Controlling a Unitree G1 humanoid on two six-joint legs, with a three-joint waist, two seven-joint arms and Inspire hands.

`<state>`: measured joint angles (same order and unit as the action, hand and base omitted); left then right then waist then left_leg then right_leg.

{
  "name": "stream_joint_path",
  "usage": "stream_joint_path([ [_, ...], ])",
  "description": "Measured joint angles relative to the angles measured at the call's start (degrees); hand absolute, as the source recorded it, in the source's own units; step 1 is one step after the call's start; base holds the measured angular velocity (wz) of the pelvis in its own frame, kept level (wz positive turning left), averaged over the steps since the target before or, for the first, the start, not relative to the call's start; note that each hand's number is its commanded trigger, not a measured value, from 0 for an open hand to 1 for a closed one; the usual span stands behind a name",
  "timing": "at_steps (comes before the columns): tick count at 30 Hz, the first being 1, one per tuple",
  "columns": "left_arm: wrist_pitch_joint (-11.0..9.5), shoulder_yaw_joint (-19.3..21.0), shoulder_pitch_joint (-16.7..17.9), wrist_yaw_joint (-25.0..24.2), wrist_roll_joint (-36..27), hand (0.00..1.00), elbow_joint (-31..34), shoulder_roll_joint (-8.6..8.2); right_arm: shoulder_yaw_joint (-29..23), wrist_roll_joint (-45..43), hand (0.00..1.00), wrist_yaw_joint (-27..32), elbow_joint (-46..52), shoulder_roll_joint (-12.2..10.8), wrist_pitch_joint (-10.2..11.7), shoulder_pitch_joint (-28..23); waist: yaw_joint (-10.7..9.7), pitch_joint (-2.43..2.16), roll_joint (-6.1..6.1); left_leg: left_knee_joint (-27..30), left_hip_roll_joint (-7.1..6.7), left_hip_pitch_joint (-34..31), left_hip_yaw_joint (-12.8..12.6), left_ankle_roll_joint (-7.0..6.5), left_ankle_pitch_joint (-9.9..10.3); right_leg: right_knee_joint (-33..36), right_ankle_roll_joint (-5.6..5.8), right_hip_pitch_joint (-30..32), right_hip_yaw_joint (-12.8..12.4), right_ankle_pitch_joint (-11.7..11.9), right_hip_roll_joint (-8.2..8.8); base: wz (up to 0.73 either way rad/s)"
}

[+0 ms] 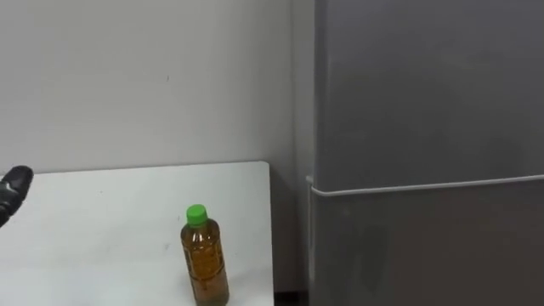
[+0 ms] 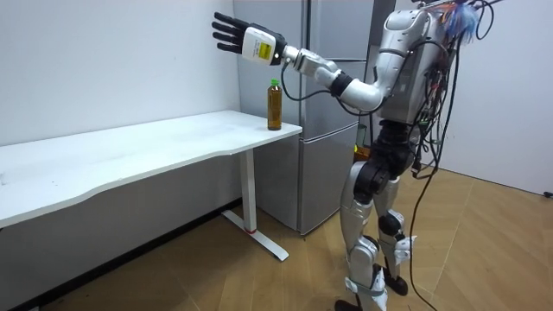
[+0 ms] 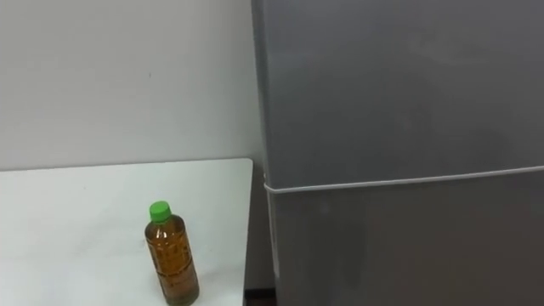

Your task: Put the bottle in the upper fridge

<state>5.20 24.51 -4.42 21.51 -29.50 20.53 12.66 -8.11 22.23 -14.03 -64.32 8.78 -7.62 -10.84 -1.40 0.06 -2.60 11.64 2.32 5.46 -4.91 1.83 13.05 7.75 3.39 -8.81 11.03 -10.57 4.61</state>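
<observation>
Left eye view: we see the bottle upright near the white table's right edge, beside the closed fridge, with the left hand at far left. Room view: that hand hovers above the bottle, fingers straight and spread. Right eye view: the bottle stands untouched.

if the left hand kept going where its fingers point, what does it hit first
Likely the white wall; the left hand, fingers straight, points above the bottle and table, so nothing nearer looks in line. Depth is unclear.
</observation>
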Motion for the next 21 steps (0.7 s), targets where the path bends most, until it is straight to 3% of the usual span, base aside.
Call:
stream_joint_path([
  [8,2.28,-1.43,-1.42,-5.12,0.29,0.00,0.93,-0.01,-0.22,-0.54,0.00,-1.15,-0.50,0.18,-0.69,0.65,-0.99,-0.05,-0.07,0.03,0.00,0.03,-0.14,0.00,-0.01,0.01,0.00,0.10,-0.15,0.00,0.00,0.00],
  [11,3.30,-3.63,-2.63,-6.48,-0.30,0.00,1.08,-0.01,0.03,-0.49,0.00,-1.15,-0.34,0.21,-1.18,0.81,-1.35,-0.06,-0.06,0.06,0.04,-0.06,-0.49,-0.01,-0.01,0.12,-0.01,0.43,-0.51,0.00,0.00,-0.05],
  [21,3.93,-9.33,-6.12,-8.64,-0.43,0.00,1.30,-0.01,0.19,-0.24,0.00,-0.40,-0.55,-0.03,-1.28,1.88,-3.45,-0.04,-0.03,0.08,0.08,0.29,-1.26,-0.10,-0.07,0.81,-0.01,0.74,-1.64,0.01,0.02,-0.05],
])
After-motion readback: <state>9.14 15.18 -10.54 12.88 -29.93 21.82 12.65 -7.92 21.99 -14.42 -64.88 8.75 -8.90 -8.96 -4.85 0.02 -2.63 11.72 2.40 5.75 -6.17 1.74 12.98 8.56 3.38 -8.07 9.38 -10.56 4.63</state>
